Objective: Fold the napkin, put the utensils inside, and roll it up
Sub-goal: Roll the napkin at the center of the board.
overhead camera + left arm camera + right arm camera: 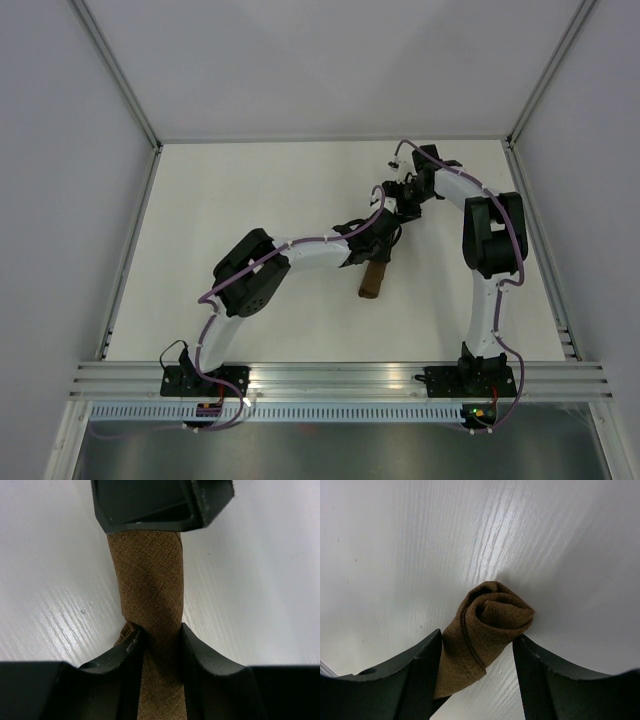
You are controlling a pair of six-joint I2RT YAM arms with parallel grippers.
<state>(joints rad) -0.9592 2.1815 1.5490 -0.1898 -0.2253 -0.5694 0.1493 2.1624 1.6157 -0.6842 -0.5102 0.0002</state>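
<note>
Overhead and wrist views of two arms meeting over a rolled napkin (372,283) on a white bench (250,190). The napkin, a dark-brown cloth, is wound into a narrow roll that lies right of the bench's centre; in the overhead view only its near end shows, pointing toward the arm bases, while the rest is covered by the arms. The left arm reaches diagonally from its base at lower left, and the left claw (159,632) is closed onto the roll: both of its fingers (131,647) press against the cloth, which narrows and creases between them. From this wrist view the roll runs straight away from the claw along the bench, and its far end passes under a black part of the right arm at the top of the frame. The right arm bends over from the right side, its right claw (477,640) lowered at the far end of the roll. In the right wrist view that end faces the camera, its spiral layers and stitched hem visible, resting on the bench. The claw's fingers stand apart on either side of the roll and close against the cloth; it cannot be told whether they squeeze it.
</note>
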